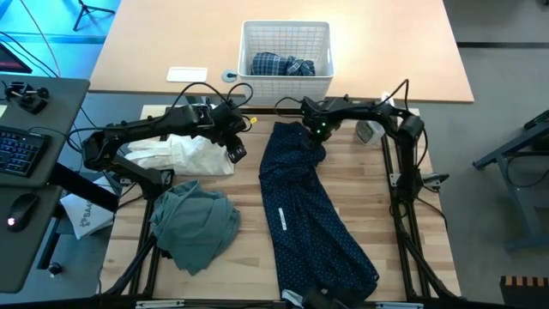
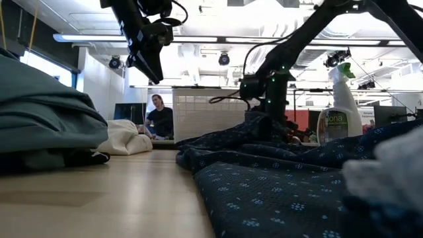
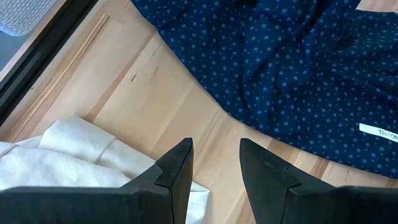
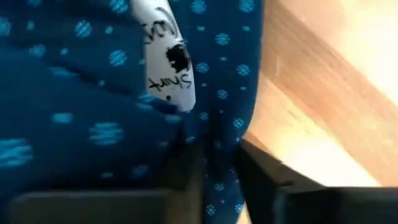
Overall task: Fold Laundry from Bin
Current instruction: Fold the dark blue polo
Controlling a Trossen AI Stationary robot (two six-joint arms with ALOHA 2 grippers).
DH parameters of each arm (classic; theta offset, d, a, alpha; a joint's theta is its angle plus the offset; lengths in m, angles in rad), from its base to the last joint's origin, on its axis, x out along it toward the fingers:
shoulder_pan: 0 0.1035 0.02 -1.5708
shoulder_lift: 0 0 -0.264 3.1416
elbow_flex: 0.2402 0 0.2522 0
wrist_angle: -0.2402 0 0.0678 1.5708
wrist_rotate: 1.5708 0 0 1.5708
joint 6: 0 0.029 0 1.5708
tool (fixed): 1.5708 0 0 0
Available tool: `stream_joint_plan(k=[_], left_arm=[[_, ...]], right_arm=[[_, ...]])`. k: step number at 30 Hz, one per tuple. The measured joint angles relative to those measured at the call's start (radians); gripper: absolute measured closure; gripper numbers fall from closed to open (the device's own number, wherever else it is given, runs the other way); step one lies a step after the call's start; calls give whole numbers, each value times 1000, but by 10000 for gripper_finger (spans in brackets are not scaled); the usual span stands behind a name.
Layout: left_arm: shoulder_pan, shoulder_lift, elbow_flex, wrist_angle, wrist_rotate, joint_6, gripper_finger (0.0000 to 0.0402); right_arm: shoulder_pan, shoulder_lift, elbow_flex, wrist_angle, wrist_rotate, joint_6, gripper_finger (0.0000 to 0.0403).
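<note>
1. Navy dotted shirt lies stretched along the desk (image 1: 249, 184), its far end bunched under the right pincer (image 1: 319, 130)
2. Right pincer is down on that bunched end, and in the right wrist view its dark fingers (image 4: 264, 171) are closing on a fold of the dotted cloth beside a white sewn-in label (image 4: 168, 62)
3. Left pincer (image 1: 235, 153) hangs above the desk, well clear of the right pincer, with bare wood under its tips; its fingers (image 3: 177, 168) stand slightly apart and hold nothing
4. White cloth (image 1: 184, 154) lies crumpled just beside the left pincer, on the side away from the navy shirt
5. Grey-green top (image 1: 196, 225) sits in a loose heap nearer the desk's front edge than the left pincer, in front of the white cloth
6. White bin (image 1: 286, 60) stands beyond both pincers on the far tabletop, with the blue-white plaid shirt (image 1: 281, 64) inside it
7. Spray bottle (image 2: 342, 109) stands upright behind the navy shirt near the right arm
8. Person (image 2: 158, 119) sits in the room far behind the desk
</note>
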Motion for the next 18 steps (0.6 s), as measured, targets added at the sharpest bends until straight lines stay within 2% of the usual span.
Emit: stream_joint_plan(k=[3, 6, 9, 12, 14, 18], left_arm=[[0, 0, 0, 0, 0, 0, 284], [0, 0, 0, 1, 0, 0, 284], [0, 0, 0, 2, -3, 0, 284], [0, 0, 0, 2, -5, 0, 284], [0, 0, 0, 3, -5, 0, 284], [0, 0, 0, 3, -6, 0, 284]], right_arm=[[14, -21, 16, -22, 66, -70, 386], [35, -76, 63, -12, 184, -143, 383], [65, -138, 107, 40, 307, -313, 389], [98, -202, 115, 170, 312, -574, 398], [117, -230, 115, 246, 305, -692, 394], [121, -236, 114, 295, 312, -746, 390]])
